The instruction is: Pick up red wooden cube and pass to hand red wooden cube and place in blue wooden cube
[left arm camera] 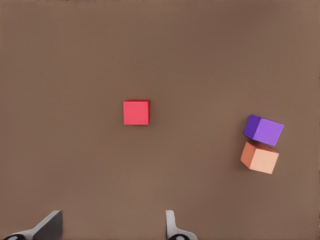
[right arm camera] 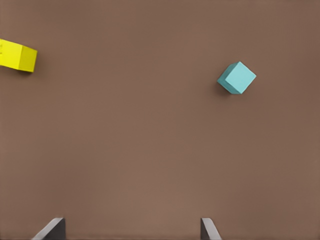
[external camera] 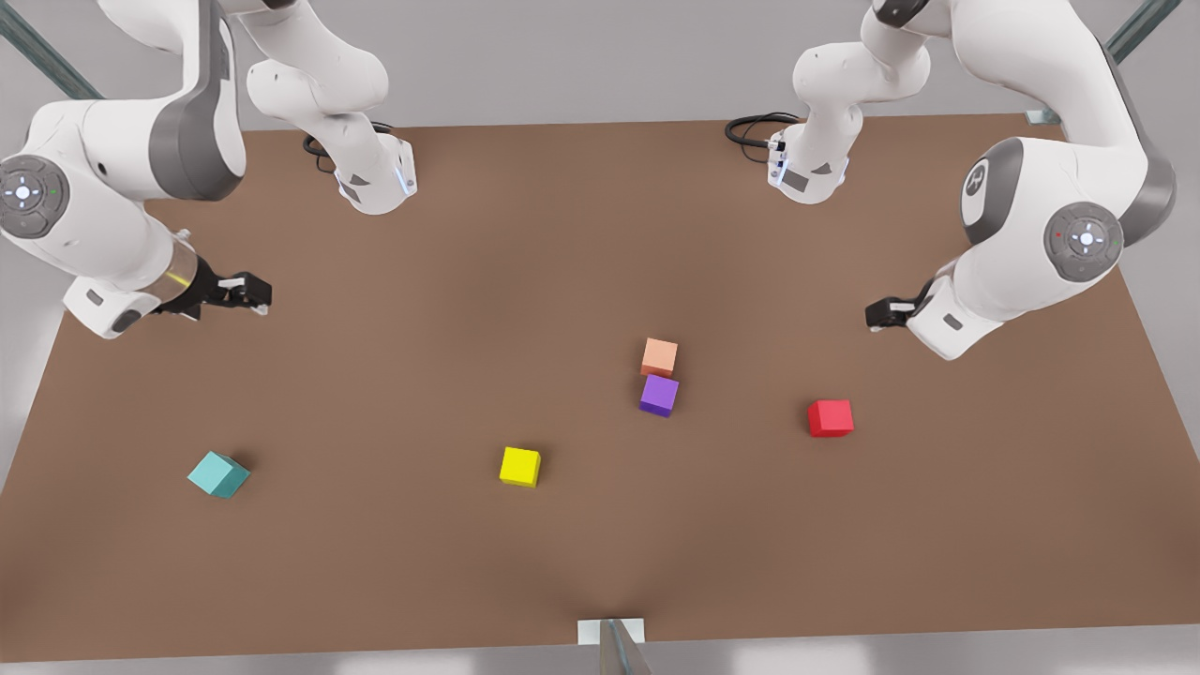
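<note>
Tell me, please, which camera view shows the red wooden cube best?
The left wrist view: the red wooden cube sits near the picture's middle, face-on, ahead of the open left gripper. The front view shows it smaller, toward its right, on the table.

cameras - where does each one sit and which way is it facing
Front view: high off the arms, looking down at the table; both arms show.
Left wrist view: looks down at the red wooden cube; open left pincer fingertips show.
Right wrist view: looks down at the blue wooden cube; open right pincer fingertips show.
Shared: front and left wrist views both show the purple cube.
</note>
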`<move>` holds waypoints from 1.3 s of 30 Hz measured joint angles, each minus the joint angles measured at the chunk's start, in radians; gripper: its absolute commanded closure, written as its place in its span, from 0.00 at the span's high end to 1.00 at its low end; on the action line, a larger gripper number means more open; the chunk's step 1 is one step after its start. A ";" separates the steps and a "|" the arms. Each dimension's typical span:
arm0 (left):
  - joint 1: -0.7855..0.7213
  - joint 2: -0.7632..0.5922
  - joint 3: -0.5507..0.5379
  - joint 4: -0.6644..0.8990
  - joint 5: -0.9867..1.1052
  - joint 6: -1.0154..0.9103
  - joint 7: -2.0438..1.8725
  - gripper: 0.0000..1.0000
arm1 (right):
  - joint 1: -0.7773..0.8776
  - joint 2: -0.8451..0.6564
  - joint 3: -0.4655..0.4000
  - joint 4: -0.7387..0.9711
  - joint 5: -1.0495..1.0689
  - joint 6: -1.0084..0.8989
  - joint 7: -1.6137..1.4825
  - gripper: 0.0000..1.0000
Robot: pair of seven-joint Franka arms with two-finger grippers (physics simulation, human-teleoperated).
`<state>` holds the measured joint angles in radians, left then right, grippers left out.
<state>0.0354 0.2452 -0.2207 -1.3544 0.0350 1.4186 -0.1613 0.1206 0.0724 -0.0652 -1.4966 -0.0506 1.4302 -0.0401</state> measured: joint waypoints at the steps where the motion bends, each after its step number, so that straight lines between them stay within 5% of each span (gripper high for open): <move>1: 0.000 0.000 0.000 0.000 -0.002 0.005 -0.004 1.00 | 0.002 0.000 0.000 -0.004 0.002 0.002 -0.004 1.00; 9: -0.016 0.353 0.011 -0.062 0.020 0.310 -0.023 1.00 | -0.003 0.010 0.001 -0.022 0.013 0.022 -0.031 1.00; 20: 0.001 0.366 0.082 -0.348 0.036 0.737 0.006 1.00 | -0.065 -0.056 0.002 -0.097 0.054 0.100 -0.083 1.00; 39: -0.022 0.372 0.095 -0.421 0.029 0.846 0.029 1.00 | -0.046 -0.086 -0.001 -0.145 0.082 0.119 -0.137 1.00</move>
<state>0.0130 0.6170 -0.1257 -1.7756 0.0639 2.2650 -0.1319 0.0749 -0.0139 -0.0663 -1.6420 0.0311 1.5496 -0.1771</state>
